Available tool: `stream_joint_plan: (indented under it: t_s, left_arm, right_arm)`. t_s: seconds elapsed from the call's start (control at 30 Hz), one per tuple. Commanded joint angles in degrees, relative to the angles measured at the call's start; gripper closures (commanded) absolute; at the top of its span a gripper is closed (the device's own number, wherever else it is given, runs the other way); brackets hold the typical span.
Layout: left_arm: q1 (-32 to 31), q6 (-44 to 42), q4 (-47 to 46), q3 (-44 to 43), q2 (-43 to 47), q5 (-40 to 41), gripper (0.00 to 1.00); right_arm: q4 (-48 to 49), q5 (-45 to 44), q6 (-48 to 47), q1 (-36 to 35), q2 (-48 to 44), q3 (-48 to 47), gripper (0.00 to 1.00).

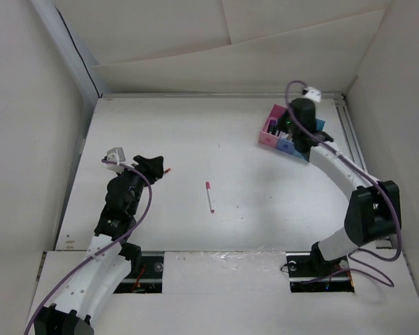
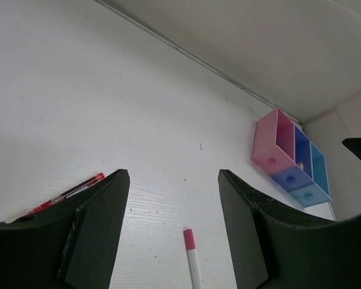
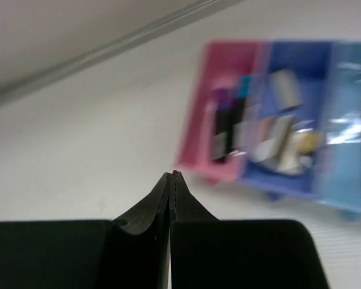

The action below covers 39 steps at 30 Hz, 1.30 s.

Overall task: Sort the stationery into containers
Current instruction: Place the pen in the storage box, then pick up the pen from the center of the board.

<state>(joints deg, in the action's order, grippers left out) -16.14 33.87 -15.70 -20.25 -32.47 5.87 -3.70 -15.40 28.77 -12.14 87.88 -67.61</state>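
A white pen with a pink cap (image 1: 209,196) lies mid-table; in the left wrist view it (image 2: 192,256) lies between and ahead of my open fingers. A red pen (image 2: 69,192) lies just right of my left gripper (image 1: 156,169), which is open and empty. The three-compartment tray (image 1: 274,136), pink, dark blue and cyan, sits at the far right and holds several small items (image 3: 277,135). It also shows in the left wrist view (image 2: 289,159). My right gripper (image 3: 173,176) is shut and empty, just beside the tray's pink end (image 3: 219,108).
White walls close in the table (image 1: 181,139) on the left, back and right. A metal rail (image 1: 349,132) runs along the right side behind the tray. Purple cables (image 1: 143,202) run along both arms.
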Motion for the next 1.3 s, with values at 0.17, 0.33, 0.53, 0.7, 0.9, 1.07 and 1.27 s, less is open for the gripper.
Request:
stream_joint_plan:
  t_s: [0.17, 0.33, 0.53, 0.7, 0.9, 1.07, 1.27]
  left_arm:
    - [-0.12, -0.64, -3.54, -2.07, -2.07, 0.28, 0.43]
    - [-0.12, -0.64, -3.54, -2.07, -1.46, 1.33, 0.43]
    - [-0.12, -0.64, -3.54, -2.07, -0.93, 1.87, 0.43]
    - [-0.12, -0.64, -2.93, -2.07, -0.32, 1.87, 0.43]
    - [-0.12, -0.64, -2.40, -2.07, 0.74, 2.92, 0.43]
    - [-0.12, -0.64, -1.88, -2.07, 1.27, 2.92, 0.43]
    - [-0.12, -0.64, -1.87, -2.07, 1.27, 2.92, 0.43]
  right_arm:
    - [-0.76, 2.94, -7.07, -33.71, 6.78, 2.76, 0.71]
    - [-2.01, 1.06, -6.45, -41.91, 10.90, 2.75, 0.37]
    - [-4.38, -3.74, -3.64, -45.59, 17.50, 1.43, 0.42]
    - [-6.05, -6.40, -2.50, -46.22, 19.61, 0.20, 0.56]
    - [-6.05, -5.78, -0.65, -46.74, 22.51, 0.20, 0.83]
    - [-6.05, -7.98, -0.03, -46.75, 21.48, 0.20, 1.00]
    - [-6.58, -10.96, -1.79, -44.03, 13.39, 0.20, 1.00]
